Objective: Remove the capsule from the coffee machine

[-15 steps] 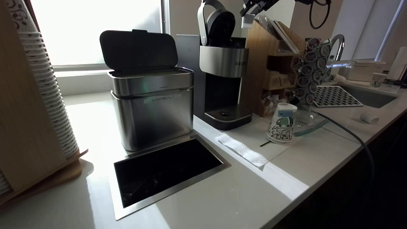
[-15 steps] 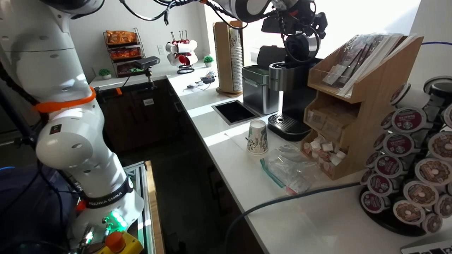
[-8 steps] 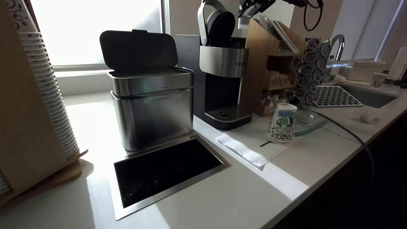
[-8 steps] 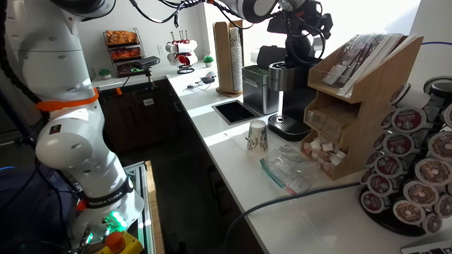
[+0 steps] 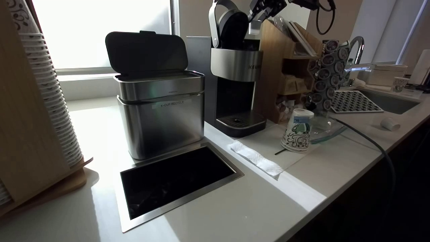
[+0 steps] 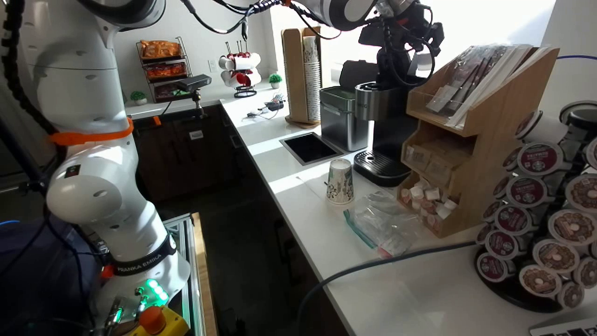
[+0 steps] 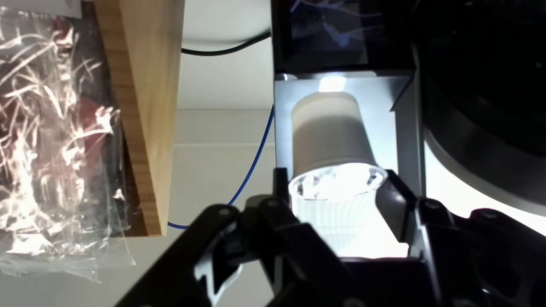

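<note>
The coffee machine is black, with a brushed-silver band and dark lettering. Near its top, the gripper is black and the capsule pale grey with a silvery rim. Just beside the coffee machine, the bin is brushed steel, its lid black; on the coffee machine's other side, the rack is honey-brown wood. In front of the coffee machine, the cup is white with black curls, a green motif and 1 blue patch. Farther from the coffee machine, 2 lid prints stand out on white pods, deep red and doughnut-brown, and the mat is patterned dark on white.
</note>
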